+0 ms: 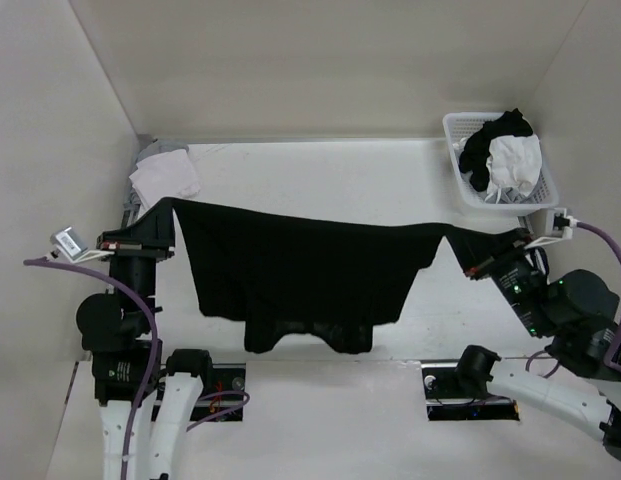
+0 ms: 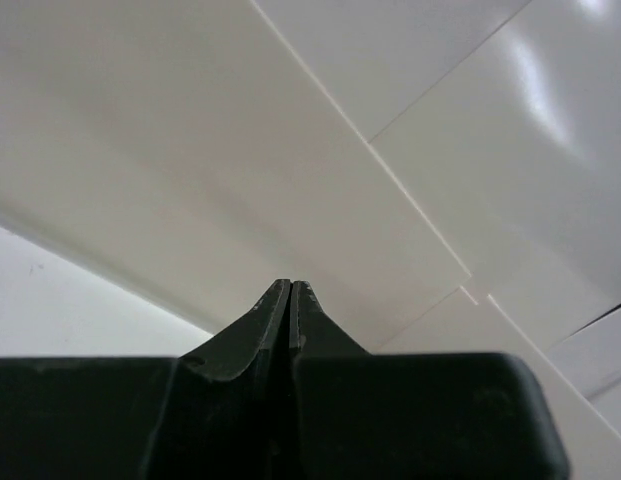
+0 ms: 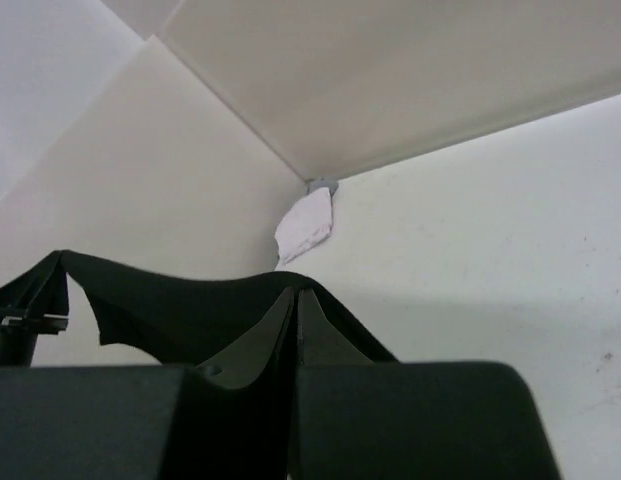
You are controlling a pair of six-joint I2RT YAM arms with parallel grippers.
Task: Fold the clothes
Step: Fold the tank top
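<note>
The black tank top hangs in the air over the white table, pulled wide between the two arms. The left gripper has its jaws pressed together on one corner. The right gripper pinches the other corner, and its own camera shows the dark cloth running away from its closed tips. The straps dangle on the near side. I think this is the spreading-out step, before any fold. Next, both arms need to go down together and keep the top pulled tight, so it lands flat and smooth, away from the folded pile and the basket.
</note>
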